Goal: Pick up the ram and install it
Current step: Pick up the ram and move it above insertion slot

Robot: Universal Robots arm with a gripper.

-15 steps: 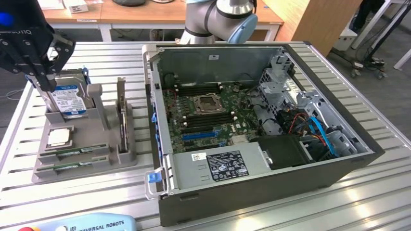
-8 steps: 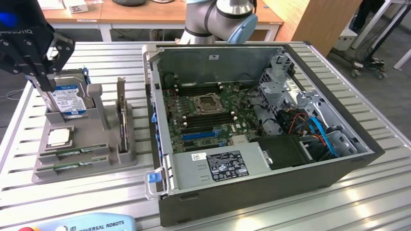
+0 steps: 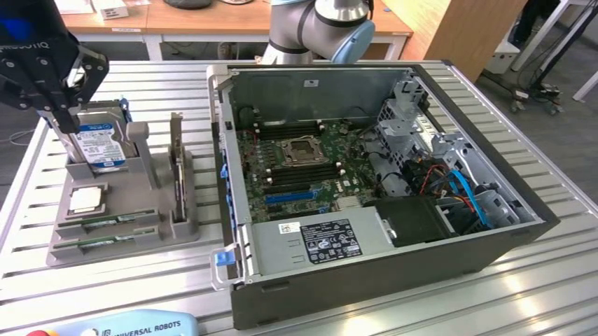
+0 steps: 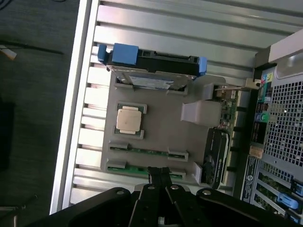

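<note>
At the near edge of the slatted metal table [image 3: 38, 280] lies one light-blue device [image 3: 122, 325] lettered "Universal Robots".

Behind it sits one grey holder [image 3: 140, 241] with a place for each part. In it I count:
- Two green ram sticks, each standing on edge in its own slot. The front ram stick [image 3: 98, 242] [image 4: 137, 169] is by the holder's near edge, and the second ram stick [image 3: 105, 224] [image 4: 147, 152] is just behind it and parallel to it.
- One square silver processor [image 3: 84, 199] [image 4: 129, 119], flat in its pocket.
- One hard drive [image 3: 95, 143] [image 4: 154, 71] with a blue label, leaning upright at the far end of the holder.
- One expansion card [image 3: 176, 168] [image 4: 215, 156], standing on edge in the holder's side rack.

One black hand [image 3: 73, 150] [image 4: 160, 174] hangs over the holder with its two fingers pressed together and nothing between them. In the wrist view the fingertips cover part of the front ram stick, but they hang well above the holder and touch nothing. Both sticks sit in their slots.

Toward the exterior view's right stands one open computer case [image 3: 523, 231], just beside the holder. Inside it are one green motherboard [image 3: 299, 175] with a square socket [image 3: 304, 150] in the middle, one silver-grey power supply box [image 3: 421, 217], and blue and red cables [image 3: 467, 189].

Beyond the case rise the arm's grey base [image 3: 318, 24] and a wooden desk [image 3: 215, 21].
</note>
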